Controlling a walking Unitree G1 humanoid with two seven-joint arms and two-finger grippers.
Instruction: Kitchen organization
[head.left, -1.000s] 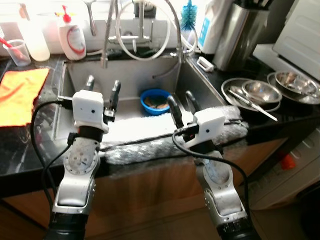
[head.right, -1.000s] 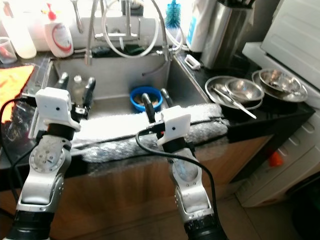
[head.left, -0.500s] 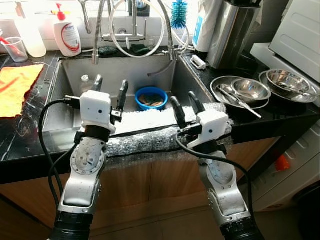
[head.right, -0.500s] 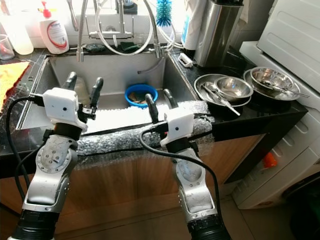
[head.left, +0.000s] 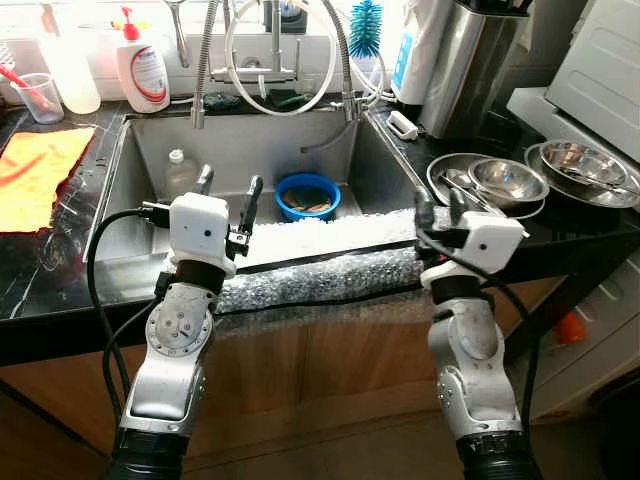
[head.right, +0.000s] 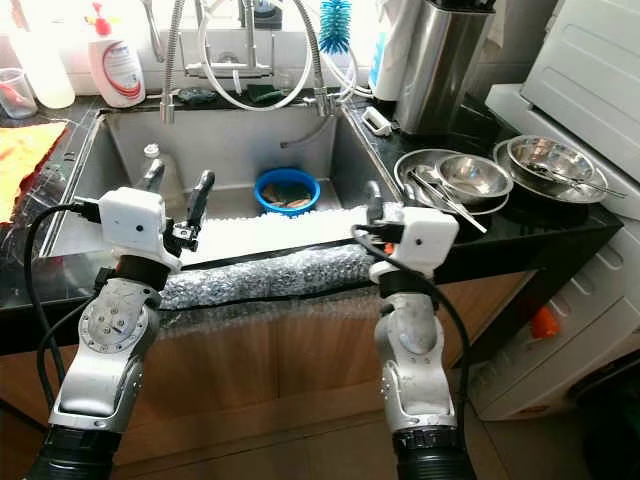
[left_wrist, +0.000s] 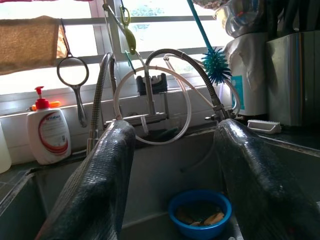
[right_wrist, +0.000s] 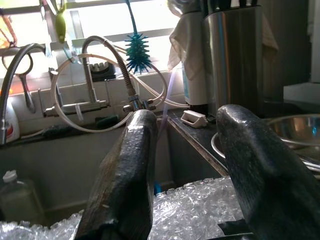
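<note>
A blue bowl (head.left: 307, 195) holding food scraps sits at the back right of the steel sink (head.left: 260, 140). A clear plastic bottle (head.left: 180, 172) stands in the sink's left part. My left gripper (head.left: 228, 190) is open over the sink's front edge, pointing toward the bowl (left_wrist: 200, 212), with nothing between its fingers (left_wrist: 95, 185). My right gripper (head.left: 438, 207) is open and empty above the front right corner of the sink, next to the steel bowls (head.left: 508, 180) on the counter. A strip of bubble wrap (head.left: 320, 265) covers the sink's front edge beneath both grippers.
Along the back stand a soap bottle (head.left: 142, 65), a spring faucet with hoses (head.left: 275, 50), a blue brush (head.left: 367, 25) and a tall steel canister (head.left: 472, 60). An orange cloth (head.left: 35, 165) lies on the left counter. More steel dishes (head.left: 580, 165) sit far right.
My right gripper has swung to the right, from in front of the blue bowl to the sink's right corner. The left gripper has moved less. The camera shifted slightly.
</note>
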